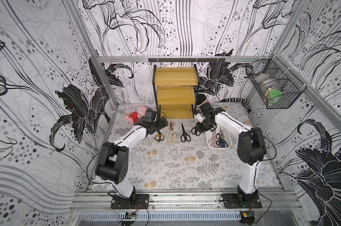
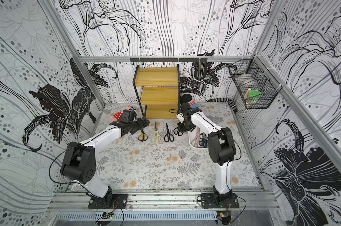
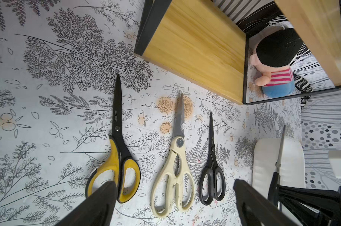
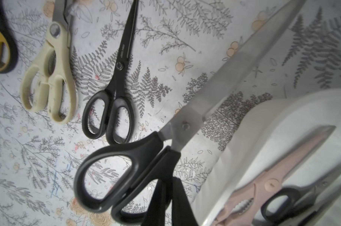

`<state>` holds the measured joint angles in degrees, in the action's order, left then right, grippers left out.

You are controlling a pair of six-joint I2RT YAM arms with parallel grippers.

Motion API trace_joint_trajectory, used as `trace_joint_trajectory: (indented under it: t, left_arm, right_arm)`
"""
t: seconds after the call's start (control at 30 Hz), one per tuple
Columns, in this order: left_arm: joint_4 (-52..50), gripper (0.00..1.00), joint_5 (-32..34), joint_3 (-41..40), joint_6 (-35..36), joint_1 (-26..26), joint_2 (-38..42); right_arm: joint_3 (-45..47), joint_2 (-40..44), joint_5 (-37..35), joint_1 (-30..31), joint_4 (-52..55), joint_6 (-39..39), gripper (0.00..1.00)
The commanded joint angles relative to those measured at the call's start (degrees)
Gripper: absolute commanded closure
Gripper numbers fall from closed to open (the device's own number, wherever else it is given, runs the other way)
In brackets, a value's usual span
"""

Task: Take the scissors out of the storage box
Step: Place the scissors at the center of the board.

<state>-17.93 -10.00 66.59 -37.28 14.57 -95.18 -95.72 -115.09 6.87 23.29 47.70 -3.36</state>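
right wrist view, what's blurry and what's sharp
Right wrist view: the white plastic storage box and the pale pink-handled scissors inside are blurred; the large black-handled steel scissors held are soft; the small all-black scissors beyond are sharpest.

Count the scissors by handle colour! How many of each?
Black: 3, a small pair on the table, a big pair in the right gripper, and one pair in the storage box
Yellow-black: 1
Cream: 1
Pale pink: 1
Dark blue: 1
Total: 7 showing; the box may hide more.
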Motion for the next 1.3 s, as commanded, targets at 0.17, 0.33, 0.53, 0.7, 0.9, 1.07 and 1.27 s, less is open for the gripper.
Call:
trace_joint_trajectory:
  t: [0.17, 0.33, 0.53, 0.7, 0.9, 1.07, 1.27]
  left_arm:
    - [0.71, 0.02, 2.48, -2.59, -0.52, -0.48, 2.27]
    - [0.33, 0.02, 2.63, -2.17, -0.58, -0.46, 2.22]
    - [0.46, 0.02, 2.79, -1.81, -1.12, -0.43, 2.25]
    - [0.68, 0.02, 2.80, -2.16, -1.43, -0.46, 2.19]
    - [0.80, 0.02, 2.56, -2.25, -1.74, -0.42, 2.06]
    - [0.86, 0.02, 2.45, -2.16, -1.67, -0.46, 2.01]
    - [0.59, 0.02, 2.44, -1.64, -1.24, -0.44, 1.93]
  right_arm:
    - [0.75, -2.94, -4.38, 1.15, 2.90, -6.04, 1.00]
    - [-0.54, -5.83, -7.68, 1.13, 2.31, -7.19, 1.00]
    - [-2.32, -8.91, -8.78, 1.15, 2.31, -8.51, 1.00]
    - [-2.84, -10.27, -9.88, 1.10, 2.72, -9.02, 1.00]
    - [-2.30, -11.04, -11.62, 1.15, 2.34, -9.04, 0.99]
    - [-2.34, -10.74, -11.66, 1.12, 1.46, -8.20, 0.87]
    - [-1.84, -8.92, -9.72, 1.15, -0.07, -6.13, 0.78]
